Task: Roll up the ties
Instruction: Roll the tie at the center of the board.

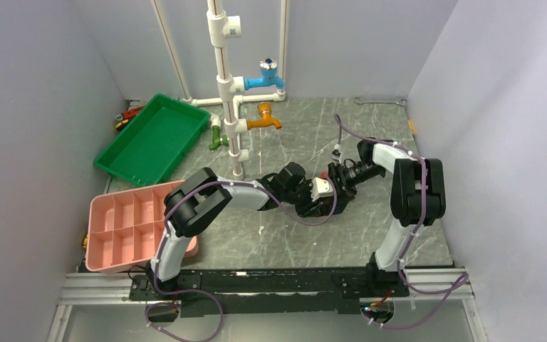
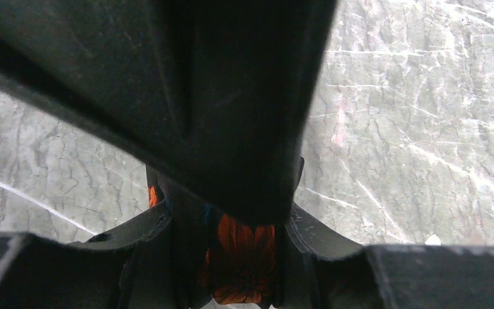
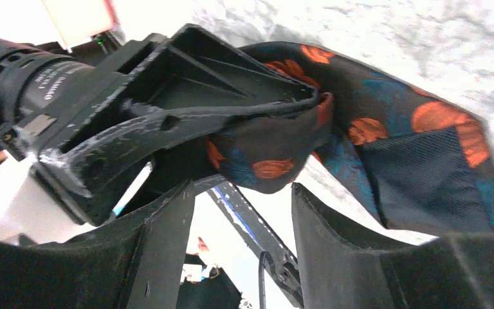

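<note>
The tie (image 3: 267,151) is black with orange and blue flowers. Part of it is rolled into a bundle, and its flat wide end (image 3: 424,167) trails off to the right on the marble. My left gripper (image 2: 235,232) is shut on the bundle, with an orange flower of the tie (image 2: 244,257) showing between its fingers. In the right wrist view the left gripper's fingers (image 3: 167,116) clamp the roll from the left. My right gripper (image 3: 241,190) stands open just short of the roll, nothing between its fingers. From above, both grippers (image 1: 312,203) (image 1: 333,187) meet mid-table and hide the tie.
A green tray (image 1: 153,139) lies at the back left and a pink compartment box (image 1: 124,228) at the near left. A white pipe stand (image 1: 228,85) with blue and orange taps rises behind the grippers. A wrench (image 1: 381,101) lies by the back wall.
</note>
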`<state>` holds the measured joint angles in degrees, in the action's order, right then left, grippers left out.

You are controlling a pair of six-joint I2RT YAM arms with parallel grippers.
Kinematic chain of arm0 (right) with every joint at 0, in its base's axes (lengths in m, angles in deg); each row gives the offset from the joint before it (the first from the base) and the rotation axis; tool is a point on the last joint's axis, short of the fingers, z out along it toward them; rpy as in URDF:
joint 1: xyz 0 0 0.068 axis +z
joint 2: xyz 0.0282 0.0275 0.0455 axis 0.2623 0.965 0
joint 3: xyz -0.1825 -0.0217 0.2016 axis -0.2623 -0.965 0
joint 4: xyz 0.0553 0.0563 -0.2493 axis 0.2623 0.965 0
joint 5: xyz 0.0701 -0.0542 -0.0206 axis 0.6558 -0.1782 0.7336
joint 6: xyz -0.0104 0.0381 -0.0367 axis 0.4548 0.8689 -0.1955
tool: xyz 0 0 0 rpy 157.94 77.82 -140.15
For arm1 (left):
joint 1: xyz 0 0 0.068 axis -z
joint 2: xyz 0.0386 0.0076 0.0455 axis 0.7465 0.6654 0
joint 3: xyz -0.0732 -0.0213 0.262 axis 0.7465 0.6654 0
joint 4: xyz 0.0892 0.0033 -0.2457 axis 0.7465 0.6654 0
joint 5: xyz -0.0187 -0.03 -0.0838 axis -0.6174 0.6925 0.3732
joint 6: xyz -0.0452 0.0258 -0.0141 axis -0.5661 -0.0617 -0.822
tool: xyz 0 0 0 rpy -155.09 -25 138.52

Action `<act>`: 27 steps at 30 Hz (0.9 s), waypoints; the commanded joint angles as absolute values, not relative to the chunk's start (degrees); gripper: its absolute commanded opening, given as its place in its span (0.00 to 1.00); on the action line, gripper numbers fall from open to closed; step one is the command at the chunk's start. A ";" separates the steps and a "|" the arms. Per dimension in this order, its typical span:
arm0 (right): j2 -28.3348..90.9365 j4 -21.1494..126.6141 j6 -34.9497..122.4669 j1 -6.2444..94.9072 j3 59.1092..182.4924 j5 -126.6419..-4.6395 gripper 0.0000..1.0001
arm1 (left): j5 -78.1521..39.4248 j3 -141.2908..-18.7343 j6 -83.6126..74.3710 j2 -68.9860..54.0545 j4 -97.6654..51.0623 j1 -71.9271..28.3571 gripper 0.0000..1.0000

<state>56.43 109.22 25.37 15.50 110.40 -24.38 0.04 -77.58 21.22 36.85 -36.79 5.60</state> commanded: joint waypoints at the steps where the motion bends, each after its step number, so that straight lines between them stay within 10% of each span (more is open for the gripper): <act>1: 54.74 107.55 25.12 16.47 109.17 -18.32 0.58 | -3.81 -75.78 21.14 40.77 -24.71 5.15 0.24; 12: 65.22 103.30 28.23 16.98 113.18 -30.82 0.28 | -0.90 -75.05 22.94 39.74 -26.35 5.20 0.43; 19: 67.22 100.53 30.26 16.91 114.84 -31.85 0.40 | 2.86 -78.46 23.31 40.94 -28.01 5.15 0.48; 23: 68.81 100.48 29.61 16.87 114.93 -32.50 0.00 | 3.32 -79.65 23.49 41.24 -28.13 5.08 0.52; 27: 70.35 101.61 29.06 16.41 114.78 -36.72 0.00 | 4.89 -76.51 23.25 39.48 -34.28 4.64 0.62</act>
<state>66.23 112.52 31.25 16.11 114.70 -23.48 3.88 -79.61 22.79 37.85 -34.45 4.69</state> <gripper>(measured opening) 0.030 0.593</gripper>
